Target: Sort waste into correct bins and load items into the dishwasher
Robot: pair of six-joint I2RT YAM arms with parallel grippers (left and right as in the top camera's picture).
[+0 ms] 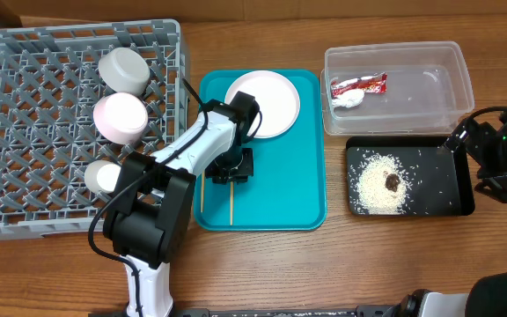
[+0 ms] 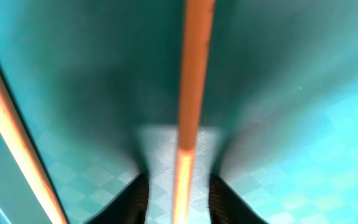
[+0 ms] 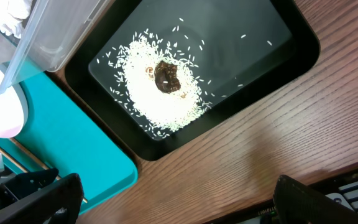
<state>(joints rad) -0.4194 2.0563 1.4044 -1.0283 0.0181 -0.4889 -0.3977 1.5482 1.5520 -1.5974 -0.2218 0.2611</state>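
desk: wood, carries everything.
dish rack: far left; bowl, saucer and cup sit in it.
teal tray: centre; plate at the top end, chopsticks at the lower end.
clear tub: wrapper and tissue inside.
black tray: rice piled in it, brown lump on top.
left gripper: low on the teal tray, fingers narrowly apart. One finger sits on each side of the centre chopstick, no pinch visible. The other stick lies off to the side, outside the jaws.
right gripper: spread wide, empty, high over the black tray.
step: chopstick pickup, by the look of it.
do it well: keep the stick centred between the pads and squeeze fully before you lift. Raise it level, since a thin round stick will likely roll or pivot.
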